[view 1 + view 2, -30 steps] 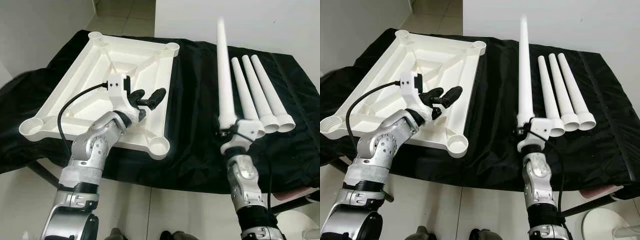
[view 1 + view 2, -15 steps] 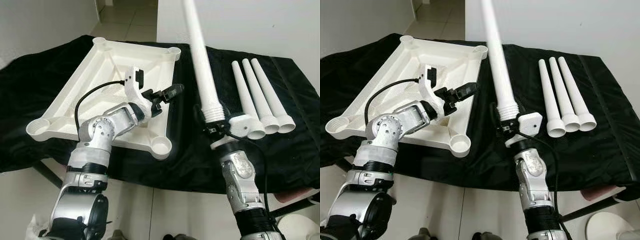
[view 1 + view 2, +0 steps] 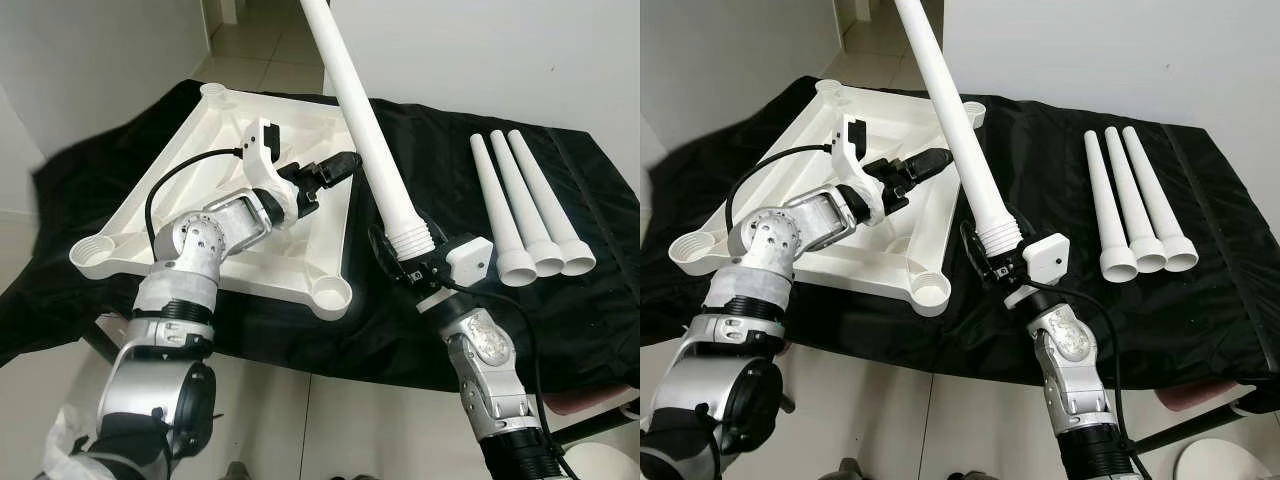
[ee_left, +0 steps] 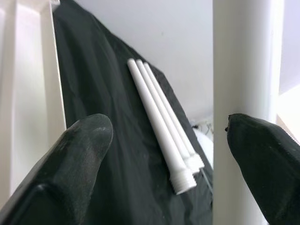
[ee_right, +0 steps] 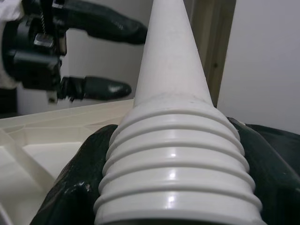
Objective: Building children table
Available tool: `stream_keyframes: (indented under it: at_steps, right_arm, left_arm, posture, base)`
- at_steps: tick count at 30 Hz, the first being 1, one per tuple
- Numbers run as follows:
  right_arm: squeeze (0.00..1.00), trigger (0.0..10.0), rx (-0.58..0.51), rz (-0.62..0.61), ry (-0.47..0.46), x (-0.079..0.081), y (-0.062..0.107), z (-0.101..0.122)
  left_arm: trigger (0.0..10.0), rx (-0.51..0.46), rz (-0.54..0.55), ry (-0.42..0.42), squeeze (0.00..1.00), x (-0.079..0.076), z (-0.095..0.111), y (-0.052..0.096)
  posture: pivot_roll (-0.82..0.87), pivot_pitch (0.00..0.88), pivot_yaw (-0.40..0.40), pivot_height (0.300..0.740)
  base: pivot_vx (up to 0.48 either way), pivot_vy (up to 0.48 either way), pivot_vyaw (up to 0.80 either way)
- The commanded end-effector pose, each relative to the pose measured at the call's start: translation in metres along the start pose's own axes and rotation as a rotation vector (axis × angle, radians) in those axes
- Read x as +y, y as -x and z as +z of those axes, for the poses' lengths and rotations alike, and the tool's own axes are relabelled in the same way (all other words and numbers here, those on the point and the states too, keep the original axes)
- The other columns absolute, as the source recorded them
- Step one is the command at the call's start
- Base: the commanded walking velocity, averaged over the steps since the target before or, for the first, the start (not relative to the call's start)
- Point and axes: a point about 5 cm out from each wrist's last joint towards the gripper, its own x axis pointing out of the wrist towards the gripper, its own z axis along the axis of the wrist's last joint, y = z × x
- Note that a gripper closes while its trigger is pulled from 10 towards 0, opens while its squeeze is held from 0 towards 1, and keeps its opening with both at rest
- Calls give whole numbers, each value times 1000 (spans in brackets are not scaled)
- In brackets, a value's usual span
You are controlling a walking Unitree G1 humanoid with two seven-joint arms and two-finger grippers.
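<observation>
A bench draped in black cloth [image 3: 400, 150] stands against a pale wall, with tiled floor beyond. On its left lies the white moulded plastic tabletop [image 3: 190, 215], upside down, ribs and round corner sockets facing up. Over its right edge hovers the left gripper [image 3: 335, 172], fingers apart and reaching toward the long white tapered plastic leg [image 3: 365, 125]. The right gripper [image 3: 405, 255] is clamped around that leg's ribbed threaded end, holding it aloft and tilted, narrow tip high. Farther right, three matching white legs [image 3: 530, 215] lie side by side on the cloth. The step in hand looks like a two-handed reorientation; next, the threaded end probably must be turned down and aligned over the near corner socket [image 3: 330, 293].
</observation>
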Motion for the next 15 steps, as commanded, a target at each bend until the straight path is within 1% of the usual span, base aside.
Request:
stream_keyframes:
  at_steps: [1, 5, 6, 7, 8, 12, 13, 15]
  right_arm:
    - [0, 10000, 40, 76, -19, 14, 3, -8]
    - [0, 10000, 28, 25, -52, 11, 2, -8]
    - [0, 10000, -3, -53, -109, 6, 0, -5]
    - [0, 10000, -3, -53, -109, 6, 0, -5]
    - [0, 10000, -13, -83, -135, 5, -1, -5]
    - [0, 10000, -7, -53, -122, 8, -1, -6]
    - [0, 10000, 2, -5, -98, 13, -1, -7]
    - [0, 10000, 2, -5, -98, 13, -1, -7]
  left_arm:
    - [10000, -44, -215, -23, 0, -21, 15, -3]
    - [10000, -38, -213, -35, 0, -19, 15, -1]
    - [10000, -23, -208, -37, 0, -16, 11, 1]
    - [10000, -23, -208, -37, 0, -16, 11, 1]
    - [10000, -8, -215, -40, 0, -16, 8, 3]
    - [10000, 6, -227, -40, 0, -17, 6, 4]
    - [10000, 11, -232, -38, 0, -18, 6, 2]
    - [10000, 11, -232, -38, 0, -18, 6, 2]
  posture:
    - [-54, 0, -21, 740]
    - [-53, 0, -20, 740]
    - [-50, 0, -17, 740]
    - [-50, 0, -17, 740]
    - [-50, 0, -17, 740]
    - [-45, 0, -16, 740]
    - [-43, 0, -16, 740]
    - [-43, 0, -16, 740]
  base:
    - [0, 0, 0]
    - [0, 0, 0]
    - [0, 0, 0]
    - [0, 0, 0]
    - [0, 0, 0]
    - [0, 0, 0]
    - [0, 0, 0]
    - [0, 0, 0]
